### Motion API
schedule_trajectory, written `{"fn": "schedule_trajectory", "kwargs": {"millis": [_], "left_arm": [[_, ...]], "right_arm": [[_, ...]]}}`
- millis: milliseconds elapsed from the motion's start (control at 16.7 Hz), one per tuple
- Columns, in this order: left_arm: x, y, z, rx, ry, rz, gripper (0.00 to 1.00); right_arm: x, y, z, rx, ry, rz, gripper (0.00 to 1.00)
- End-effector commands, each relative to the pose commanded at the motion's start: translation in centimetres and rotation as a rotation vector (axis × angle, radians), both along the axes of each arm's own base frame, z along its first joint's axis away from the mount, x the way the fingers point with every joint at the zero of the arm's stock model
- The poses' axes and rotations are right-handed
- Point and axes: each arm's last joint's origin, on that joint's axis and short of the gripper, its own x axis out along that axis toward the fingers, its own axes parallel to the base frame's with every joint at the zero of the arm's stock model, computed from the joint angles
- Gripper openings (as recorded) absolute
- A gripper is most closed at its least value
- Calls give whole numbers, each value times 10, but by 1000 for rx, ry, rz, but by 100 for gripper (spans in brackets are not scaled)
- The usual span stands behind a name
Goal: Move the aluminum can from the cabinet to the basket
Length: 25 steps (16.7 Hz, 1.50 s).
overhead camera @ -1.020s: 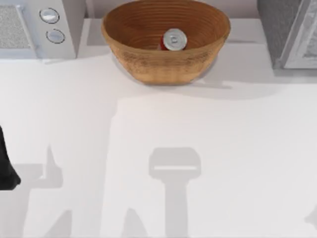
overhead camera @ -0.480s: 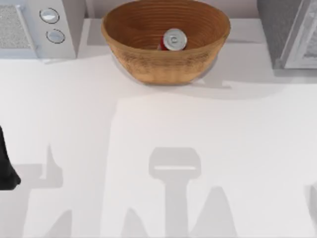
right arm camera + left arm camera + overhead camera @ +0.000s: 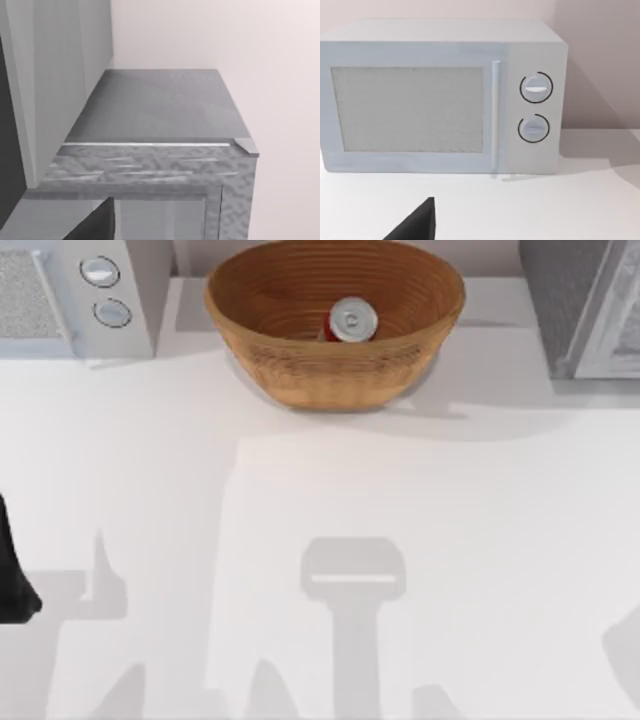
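The aluminum can (image 3: 351,320) stands upright inside the basket (image 3: 300,370), right of its middle, red with its silver top facing up. The basket sits at the back centre of the table. At the back right corner stands the dark grey cabinet (image 3: 565,300), and its speckled front (image 3: 160,105) appears close up in the right wrist view. Neither gripper is near the can. My left arm (image 3: 12,580) is parked at the table's left edge. A dark part of my right gripper (image 3: 95,225) shows low in the right wrist view, facing the cabinet.
A white microwave (image 3: 70,295) with two round knobs stands at the back left, and the left wrist view faces its door (image 3: 407,110). Arm shadows lie across the white table's front half (image 3: 350,580).
Only the shadows at the front right of the table have shifted, one growing at the right edge. The can, the basket and the left arm have stayed put.
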Motion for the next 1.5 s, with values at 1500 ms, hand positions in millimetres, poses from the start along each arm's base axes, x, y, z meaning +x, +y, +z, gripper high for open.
{"fn": "schedule_trajectory", "kwargs": {"millis": [1500], "left_arm": [[0, 0, 0, 0, 0, 0, 100]], "right_arm": [[85, 282, 1, 1, -1, 4, 100]]}}
